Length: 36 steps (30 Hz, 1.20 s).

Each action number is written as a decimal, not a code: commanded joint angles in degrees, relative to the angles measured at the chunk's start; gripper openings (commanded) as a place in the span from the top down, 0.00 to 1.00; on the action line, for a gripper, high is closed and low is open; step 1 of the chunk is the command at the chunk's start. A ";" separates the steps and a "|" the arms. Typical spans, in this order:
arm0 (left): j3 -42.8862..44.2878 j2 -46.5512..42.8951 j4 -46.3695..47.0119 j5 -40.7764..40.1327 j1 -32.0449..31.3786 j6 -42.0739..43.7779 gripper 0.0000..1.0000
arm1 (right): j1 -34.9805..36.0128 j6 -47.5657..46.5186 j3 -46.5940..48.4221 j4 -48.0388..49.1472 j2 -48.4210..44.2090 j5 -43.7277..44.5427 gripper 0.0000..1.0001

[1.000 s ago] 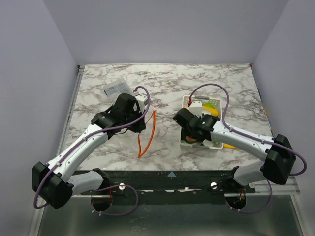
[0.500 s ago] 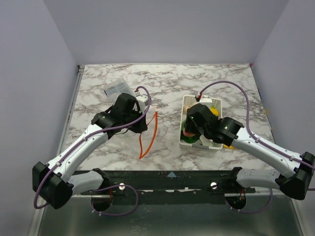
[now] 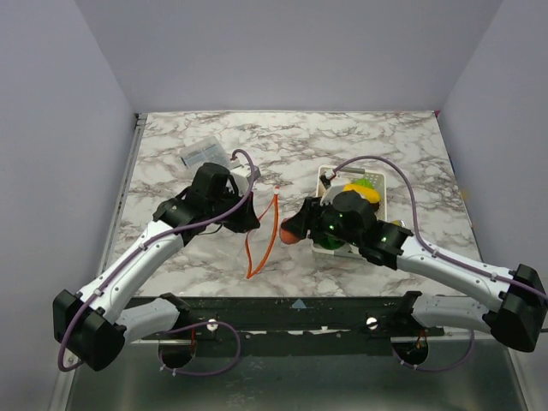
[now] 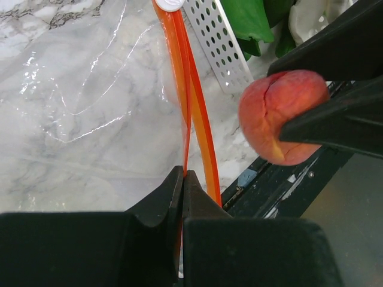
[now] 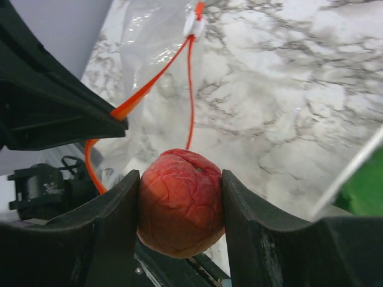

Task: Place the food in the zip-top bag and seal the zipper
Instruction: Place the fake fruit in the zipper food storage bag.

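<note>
- just left of the white basket, the right gripper holds a red-orange fruit clear of the marble table, its two black fingers clenched on either side of the fruit.
- the fruit hangs near the mouth of the clear bag, just to the right of the orange zipper and not touching it in the wrist views.
- the left gripper is pinched tight on the near stretch of the zipper, with the orange strip running out from between its closed fingertips.
- the zipper's two strips stand parted in a narrow loop and meet at a white slider at the far end, so the bag's mouth gapes by a slim gap.
- the bag's clear film lies wrinkled on the table to the left of the strip, partly under the left arm.
- inside the basket lie green leafy pieces and a yellow piece; the right arm covers the near half of the basket in the overhead view.
- a flat grey-clear packet lies on the far left of the table, beyond the left arm.
</note>
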 commanded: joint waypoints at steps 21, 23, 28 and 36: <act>-1.80 -6.77 3.98 1.02 1.38 -1.19 1.00 | 5.33 2.26 -2.16 26.23 12.78 -5.03 0.59; -1.71 -6.60 3.84 1.30 1.73 -1.19 1.00 | 5.60 1.66 -0.87 24.48 13.06 -4.50 0.47; -1.93 -6.87 3.96 0.70 1.78 -1.10 1.00 | 5.58 1.64 1.04 20.67 13.07 -2.49 0.27; -1.61 -6.06 3.25 -0.36 1.95 -0.71 1.00 | 5.55 0.50 1.72 13.67 7.67 1.05 0.27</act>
